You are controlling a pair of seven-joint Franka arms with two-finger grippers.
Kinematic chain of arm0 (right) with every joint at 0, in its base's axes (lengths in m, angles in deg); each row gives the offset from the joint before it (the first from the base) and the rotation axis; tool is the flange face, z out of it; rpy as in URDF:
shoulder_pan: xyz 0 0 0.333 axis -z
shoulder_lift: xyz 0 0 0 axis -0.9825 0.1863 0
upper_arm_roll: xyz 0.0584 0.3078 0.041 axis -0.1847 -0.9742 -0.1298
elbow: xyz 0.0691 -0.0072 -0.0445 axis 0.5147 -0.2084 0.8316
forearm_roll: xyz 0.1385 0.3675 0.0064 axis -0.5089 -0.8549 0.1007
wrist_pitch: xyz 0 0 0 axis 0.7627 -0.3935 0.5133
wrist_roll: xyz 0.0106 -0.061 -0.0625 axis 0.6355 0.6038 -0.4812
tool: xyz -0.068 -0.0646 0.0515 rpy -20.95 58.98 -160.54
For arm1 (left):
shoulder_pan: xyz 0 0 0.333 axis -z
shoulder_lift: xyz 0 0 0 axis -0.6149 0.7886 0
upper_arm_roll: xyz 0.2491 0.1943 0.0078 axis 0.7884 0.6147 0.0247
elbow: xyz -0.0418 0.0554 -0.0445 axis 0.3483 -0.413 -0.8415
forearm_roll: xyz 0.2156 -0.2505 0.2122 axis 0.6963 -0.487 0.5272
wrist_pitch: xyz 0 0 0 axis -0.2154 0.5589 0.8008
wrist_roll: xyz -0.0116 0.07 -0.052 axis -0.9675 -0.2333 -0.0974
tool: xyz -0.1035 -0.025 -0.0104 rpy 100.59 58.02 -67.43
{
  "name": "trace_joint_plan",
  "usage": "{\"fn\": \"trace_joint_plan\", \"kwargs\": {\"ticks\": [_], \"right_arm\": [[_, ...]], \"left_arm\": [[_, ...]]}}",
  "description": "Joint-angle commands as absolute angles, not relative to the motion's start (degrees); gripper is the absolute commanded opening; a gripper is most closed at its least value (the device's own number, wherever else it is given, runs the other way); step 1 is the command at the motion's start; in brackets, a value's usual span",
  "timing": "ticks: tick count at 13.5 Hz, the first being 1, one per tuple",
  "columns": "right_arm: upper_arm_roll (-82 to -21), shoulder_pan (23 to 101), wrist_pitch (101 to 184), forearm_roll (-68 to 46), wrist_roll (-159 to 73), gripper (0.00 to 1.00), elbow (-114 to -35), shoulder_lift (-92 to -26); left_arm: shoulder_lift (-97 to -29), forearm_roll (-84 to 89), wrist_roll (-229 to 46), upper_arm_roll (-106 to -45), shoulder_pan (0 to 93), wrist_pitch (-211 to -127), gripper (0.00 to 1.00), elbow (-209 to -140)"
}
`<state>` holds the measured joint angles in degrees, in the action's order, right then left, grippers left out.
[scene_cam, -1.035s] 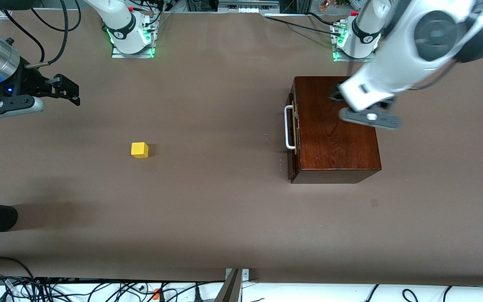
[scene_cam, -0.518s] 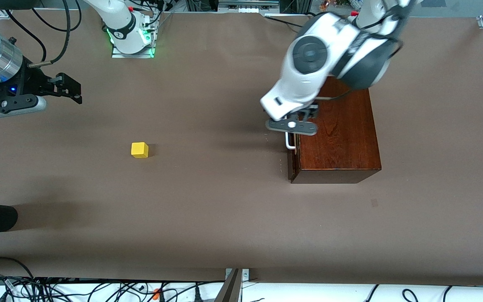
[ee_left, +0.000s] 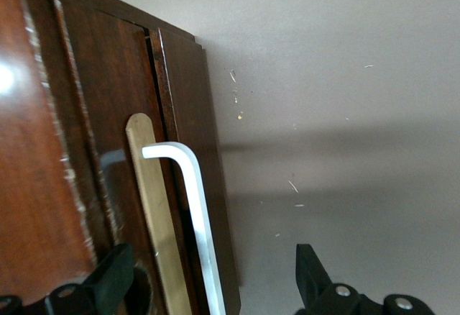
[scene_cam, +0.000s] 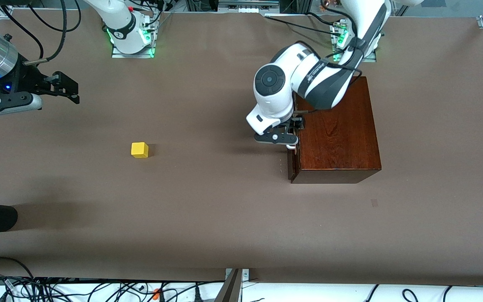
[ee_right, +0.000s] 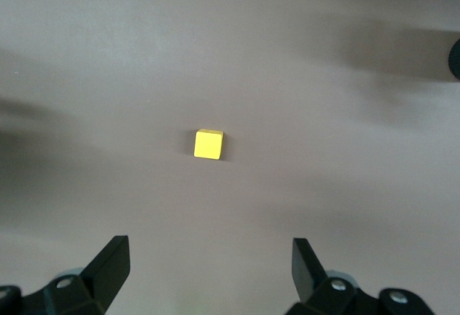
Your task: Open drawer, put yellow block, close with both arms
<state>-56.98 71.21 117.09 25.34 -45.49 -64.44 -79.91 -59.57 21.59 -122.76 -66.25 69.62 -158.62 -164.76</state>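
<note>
Left claw [scene_cam: 292, 135], now astride handle [ee_left: 192, 207]

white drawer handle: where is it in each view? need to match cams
Front: only the handle end nearest the camera shows, under the left claw, at the box face toward the right arm's end.
Left wrist: handle sits between the open claw fingers.
Right wrist: not in it.
Shared landmark: the dark wooden box.
</note>
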Motion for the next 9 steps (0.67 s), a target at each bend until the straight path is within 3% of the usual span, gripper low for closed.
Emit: {"fn": "trace_joint_plan", "kwargs": {"ticks": [1,4,9], "right_arm": [[-56.92,70.39,116.05,24.77,-44.91,1.0,-62.78,-78.94],[-56.83,70.04,116.22,24.77,-44.81,1.0,-62.78,-78.94],[-56.74,70.04,118.51,24.42,-44.81,1.0,-62.69,-77.97]], "left_arm": [[-60.64,25.97,-124.84,-66.12,70.64,-160.67,1.0,-168.46],[-60.73,26.51,-127.11,-66.03,70.64,-164.71,1.0,-171.98],[-61.25,26.51,-128.79,-66.2,71.87,-165.07,1.0,-171.63]]}}
